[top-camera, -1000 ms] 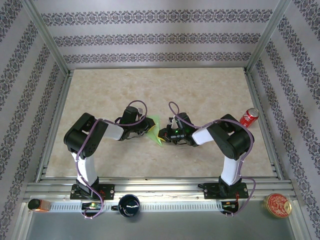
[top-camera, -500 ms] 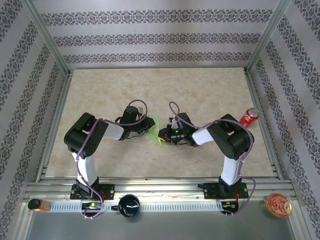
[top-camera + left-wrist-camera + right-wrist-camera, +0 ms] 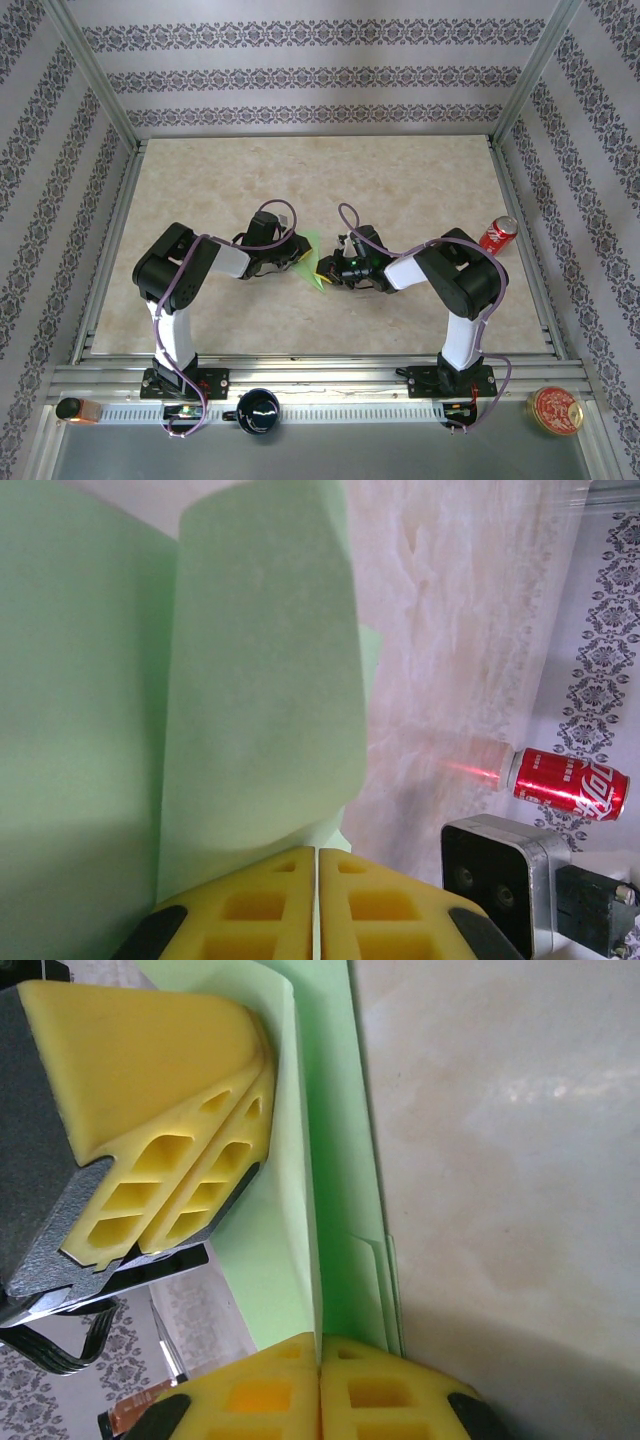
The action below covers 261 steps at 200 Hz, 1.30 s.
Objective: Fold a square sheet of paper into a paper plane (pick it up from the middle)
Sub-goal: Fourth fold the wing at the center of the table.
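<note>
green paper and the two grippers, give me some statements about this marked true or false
1. The left gripper and the right gripper are both shut on the green paper. True.
2. The red can stands upright on the left side of the table. False: it lies on its side near the right edge.
3. The green paper lies flat and unfolded. False: it shows folds and is pinched between the two grippers.
4. A dark mug sits at the near edge, between the two arm bases. True.
</note>
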Available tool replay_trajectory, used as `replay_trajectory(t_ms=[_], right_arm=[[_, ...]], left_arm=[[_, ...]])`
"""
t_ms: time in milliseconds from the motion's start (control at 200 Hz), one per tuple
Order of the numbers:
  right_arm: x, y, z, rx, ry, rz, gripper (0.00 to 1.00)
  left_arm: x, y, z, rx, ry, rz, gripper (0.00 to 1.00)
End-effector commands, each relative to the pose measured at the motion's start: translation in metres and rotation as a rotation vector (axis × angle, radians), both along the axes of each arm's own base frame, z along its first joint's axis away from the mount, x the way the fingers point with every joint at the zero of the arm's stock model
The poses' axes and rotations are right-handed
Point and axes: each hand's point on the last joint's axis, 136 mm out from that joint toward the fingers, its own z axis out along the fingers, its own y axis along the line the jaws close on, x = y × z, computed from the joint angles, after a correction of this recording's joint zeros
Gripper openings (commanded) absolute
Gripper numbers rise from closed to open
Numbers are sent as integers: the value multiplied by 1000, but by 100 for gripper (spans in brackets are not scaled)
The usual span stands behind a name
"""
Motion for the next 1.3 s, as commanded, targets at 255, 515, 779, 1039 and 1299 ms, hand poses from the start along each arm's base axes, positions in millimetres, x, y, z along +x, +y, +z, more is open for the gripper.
replay_trajectory(t_ms=[255, 515, 779, 1039, 1299], right_arm=[[-28, -15, -3, -38, 80, 39, 16], [-43, -18, -12, -56, 106, 67, 14], [-51, -19, -17, -67, 129, 89, 13], [-61, -17, -15, -70, 137, 129, 13], [-76, -22, -22, -144, 159, 177, 14]], left_arm=[[-16, 11, -24, 51, 61, -9, 10], [-16, 10, -21, 41, 58, -6, 10], [-15, 11, -21, 39, 57, -1, 9], [-16, 11, -20, 38, 56, 2, 9], [-17, 12, -20, 38, 55, 6, 9]])
